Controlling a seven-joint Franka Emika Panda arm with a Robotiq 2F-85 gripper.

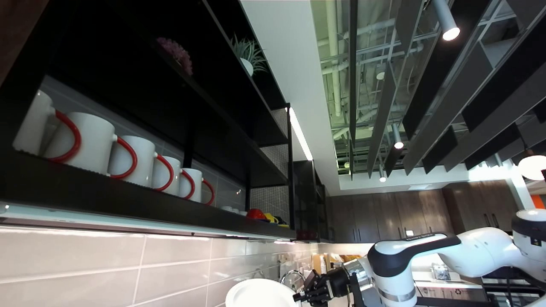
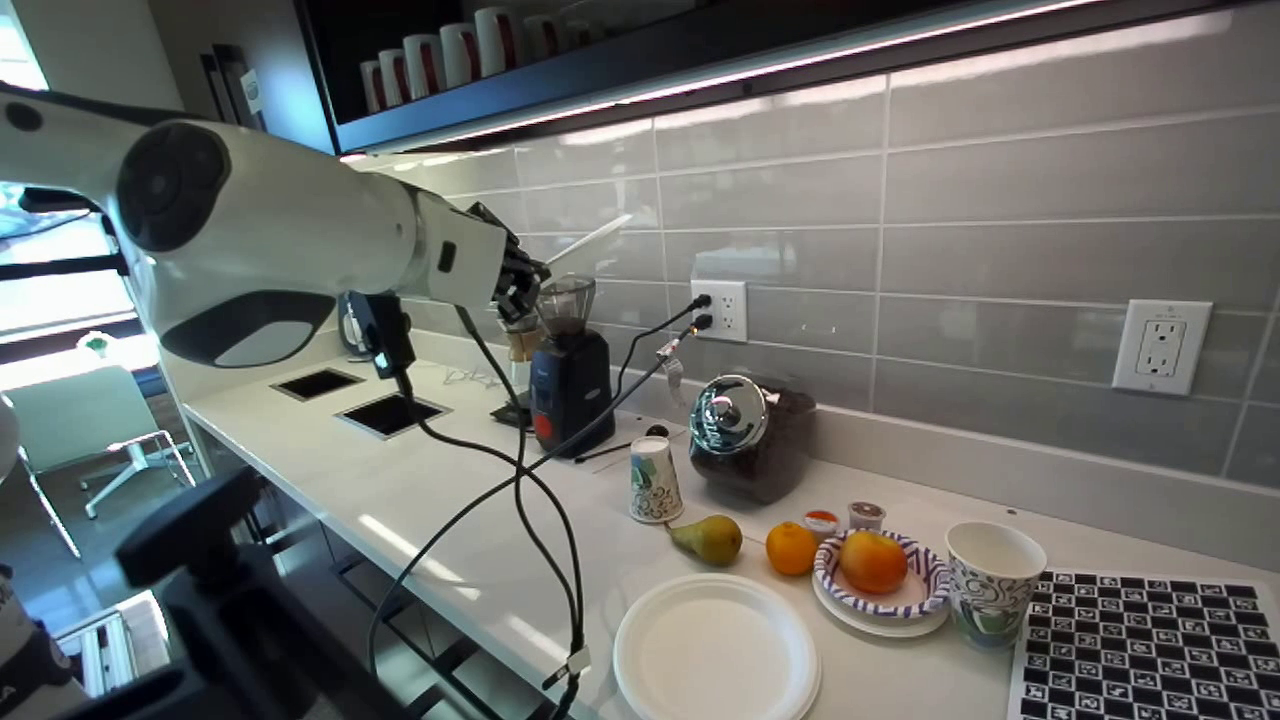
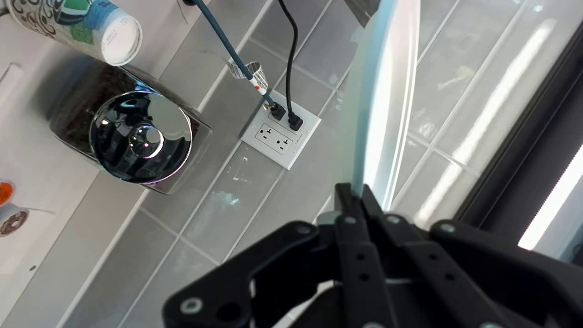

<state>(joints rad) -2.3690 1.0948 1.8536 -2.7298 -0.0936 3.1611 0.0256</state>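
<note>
My gripper (image 3: 358, 187) is shut on the rim of a white plate (image 3: 387, 123), which rises from between the fingertips in the wrist view. The plate is seen nearly edge-on there, and as a thin slanted sliver (image 2: 592, 238) in an exterior view, held above the counter near the tiled wall. From below, the pale round face of the same plate (image 1: 261, 293) shows at the bottom of an exterior view, with the gripper (image 1: 297, 297) at its right edge. Black fingers hide the gripped part of the rim. Beneath the held plate stands a coffee grinder (image 2: 570, 385).
The counter holds another white plate (image 2: 716, 650), a pear (image 2: 712, 540), an orange (image 2: 790, 548), a patterned bowl (image 2: 935, 580) with a fruit, paper cups (image 2: 655, 485) and a lidded jar (image 2: 755, 440). Cables (image 2: 530, 470) hang from the arm. A shelf (image 1: 140, 187) bears several mugs overhead.
</note>
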